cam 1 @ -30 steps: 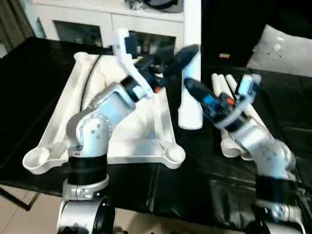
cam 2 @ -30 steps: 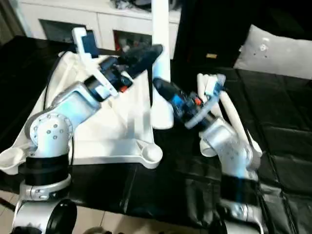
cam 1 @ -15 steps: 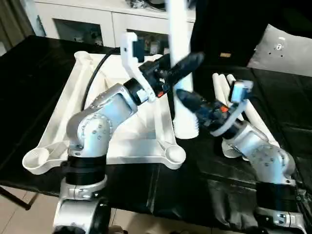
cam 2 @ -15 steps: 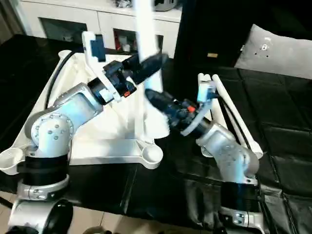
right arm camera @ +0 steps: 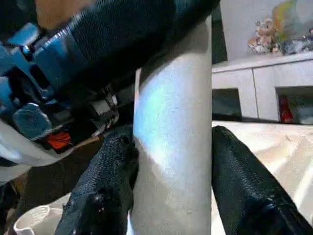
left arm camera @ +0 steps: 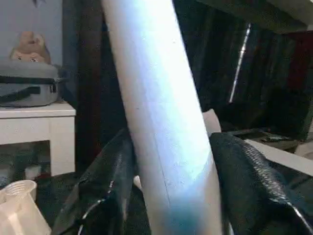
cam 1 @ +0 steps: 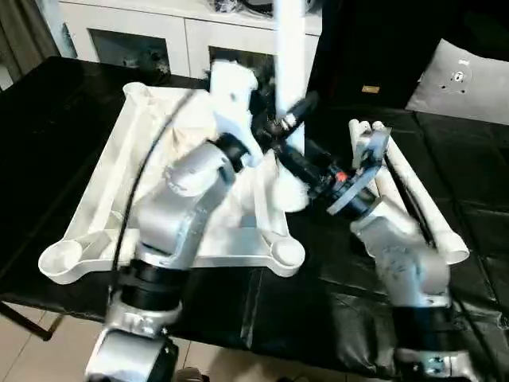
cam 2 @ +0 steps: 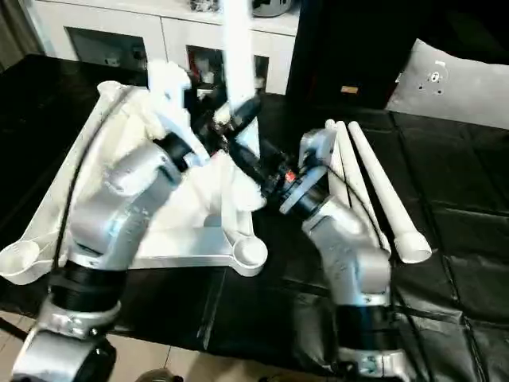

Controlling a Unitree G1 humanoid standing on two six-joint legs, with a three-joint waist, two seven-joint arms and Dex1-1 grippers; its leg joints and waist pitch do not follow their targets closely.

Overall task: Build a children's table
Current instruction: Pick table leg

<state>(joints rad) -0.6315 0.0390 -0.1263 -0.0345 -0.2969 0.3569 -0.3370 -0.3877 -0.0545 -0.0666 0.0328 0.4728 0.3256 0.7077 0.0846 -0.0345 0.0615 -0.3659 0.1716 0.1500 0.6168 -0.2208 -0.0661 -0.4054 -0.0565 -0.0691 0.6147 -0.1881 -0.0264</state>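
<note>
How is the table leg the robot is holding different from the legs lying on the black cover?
The held leg stands nearly upright; the spare legs lie flat. The held leg sits between the fingers of both grippers, left gripper and right gripper; the spare legs lie untouched, side by side. All are white tapered tubes.

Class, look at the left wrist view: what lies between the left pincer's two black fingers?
The long white tapered plastic leg stands between the black fingers in the left wrist view.
</note>
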